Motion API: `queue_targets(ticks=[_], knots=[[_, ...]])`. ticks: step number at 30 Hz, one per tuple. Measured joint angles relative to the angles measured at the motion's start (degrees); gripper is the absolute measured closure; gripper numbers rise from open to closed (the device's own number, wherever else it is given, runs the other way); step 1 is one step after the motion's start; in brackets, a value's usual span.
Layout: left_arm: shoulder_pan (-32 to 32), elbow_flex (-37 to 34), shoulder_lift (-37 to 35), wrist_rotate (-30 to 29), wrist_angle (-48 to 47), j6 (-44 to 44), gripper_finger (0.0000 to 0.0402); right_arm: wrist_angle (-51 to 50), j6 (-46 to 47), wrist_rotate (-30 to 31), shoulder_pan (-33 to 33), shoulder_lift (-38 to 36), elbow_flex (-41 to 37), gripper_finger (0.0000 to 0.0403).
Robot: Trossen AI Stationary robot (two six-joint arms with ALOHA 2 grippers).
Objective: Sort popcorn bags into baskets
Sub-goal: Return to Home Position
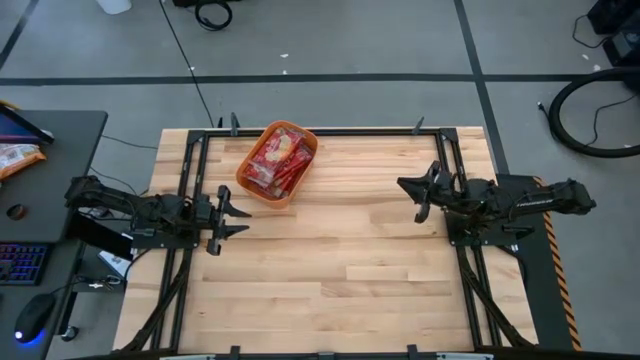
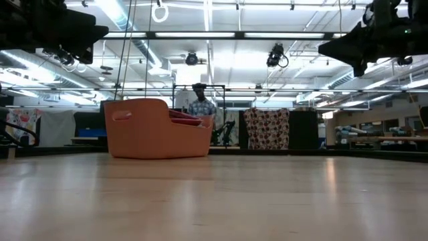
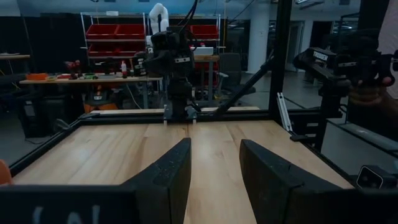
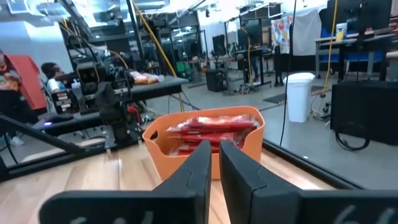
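Note:
The orange basket stands on its base near the table's far edge, left of centre; it also shows in the low view and in the right wrist view. Several red popcorn bags lie piled inside it, their tops just over the rim. My left gripper hovers open at the table's left side, nearer than the basket, fingers parted. My right gripper hovers at the right side, pointing toward the basket, fingers close together with only a thin slit between them. Neither touches anything.
Bare wood spreads across the table's middle and near half. Black frame rails run along both sides. A desk to the left holds a keyboard, a mouse and an orange-and-white packet. A person stands in the room beyond.

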Motion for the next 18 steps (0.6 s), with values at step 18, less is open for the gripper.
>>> queue_targets(ticks=[18], knots=[[0.0, 0.0, 0.0, 0.0, 0.0, 0.0, 0.0260, -13.5, -0.2, -1.6, -0.1, -15.5, -2.2, 0.0370]])
